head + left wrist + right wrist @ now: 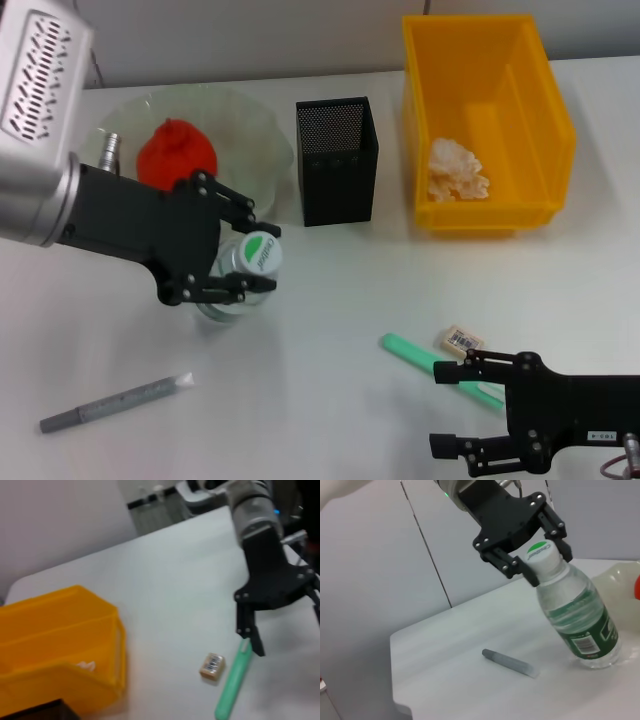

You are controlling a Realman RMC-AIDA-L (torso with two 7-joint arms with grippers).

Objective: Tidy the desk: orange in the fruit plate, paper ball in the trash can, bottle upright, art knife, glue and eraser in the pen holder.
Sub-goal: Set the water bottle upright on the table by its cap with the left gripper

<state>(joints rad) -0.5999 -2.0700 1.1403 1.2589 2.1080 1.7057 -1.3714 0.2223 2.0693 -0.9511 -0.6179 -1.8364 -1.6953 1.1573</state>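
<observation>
The clear bottle (250, 262) with a green-and-white cap is held tilted by my left gripper beside the plate, also seen as the bottle (575, 615). My left gripper (266, 258) is shut on its cap, a finger on each side. The orange (177, 151) lies in the glass fruit plate (262, 135). The paper ball (456, 170) is in the yellow trash can (540, 90). The green art knife (420, 358) and the eraser (461, 340) lie at the front right, just by my open right gripper (440, 408). The grey glue stick (115, 403) lies front left. The black mesh pen holder (337, 160) stands at the centre.
In the left wrist view one of the right gripper's fingers (240, 620) hangs beside the art knife (232, 680), with the eraser (212, 666) next to it and the trash can (60, 640) farther off. The glue stick (510, 662) lies near the table's edge.
</observation>
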